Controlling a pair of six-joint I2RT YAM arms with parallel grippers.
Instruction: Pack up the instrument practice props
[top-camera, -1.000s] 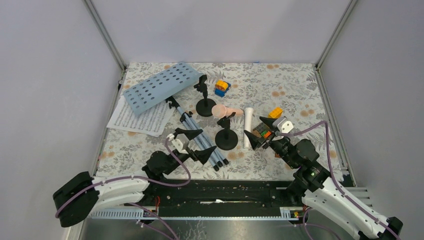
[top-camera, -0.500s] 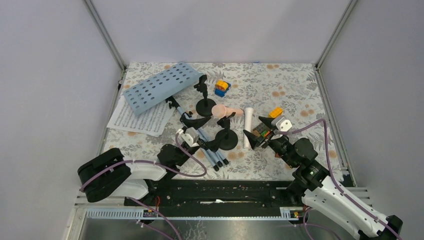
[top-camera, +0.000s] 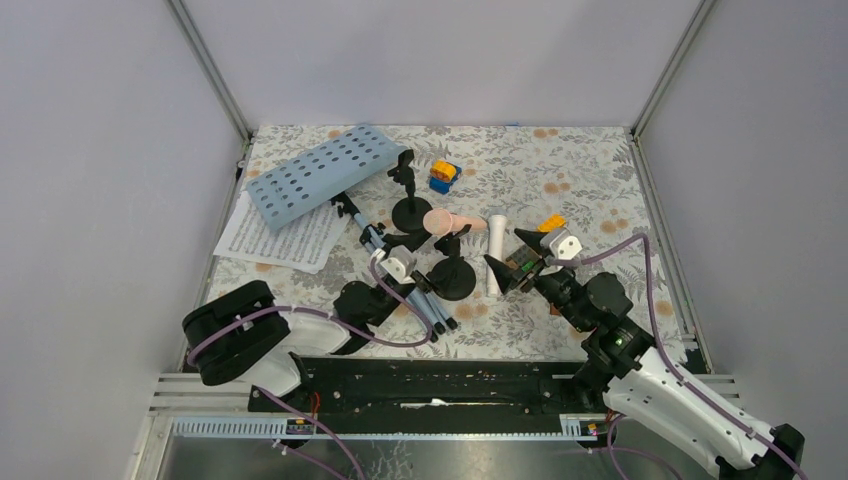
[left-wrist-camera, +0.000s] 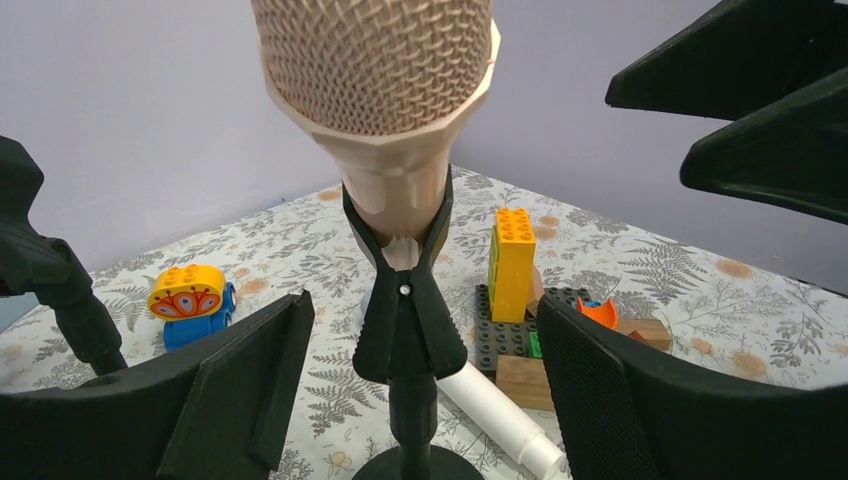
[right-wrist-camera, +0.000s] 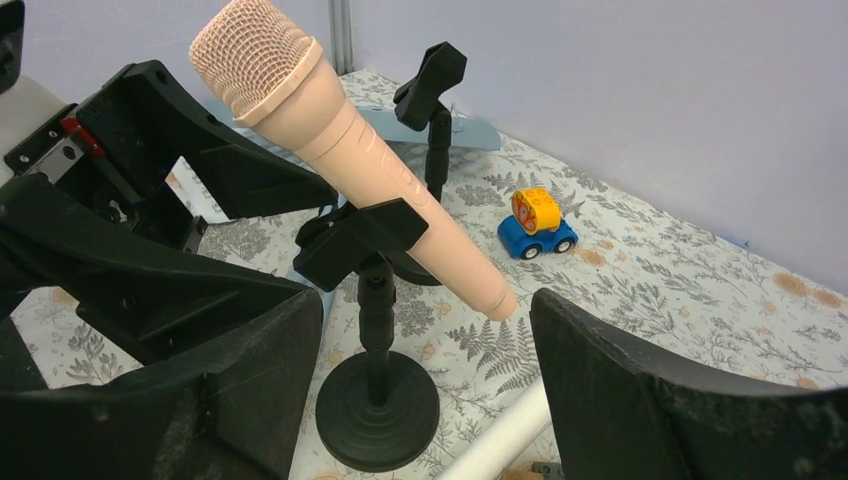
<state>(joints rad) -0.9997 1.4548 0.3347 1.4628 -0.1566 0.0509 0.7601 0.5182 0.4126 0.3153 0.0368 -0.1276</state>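
The pink plastic microphone (right-wrist-camera: 340, 160) sits clipped in a black round-based mic holder (right-wrist-camera: 378, 400) mid-table. Its long axis slants, with the mesh head high on the left arm's side and the tail dipping rightward. The left gripper (left-wrist-camera: 410, 390) is spread wide and holds nothing, its jaws flanking the holder's stem with the head just above. The right gripper (right-wrist-camera: 420, 390), equally wide and empty, faces it opposite. The left is, I think, nearer. No brand shows, and the print on the white sheet-music pages (top-camera: 275, 238) is too small to read.
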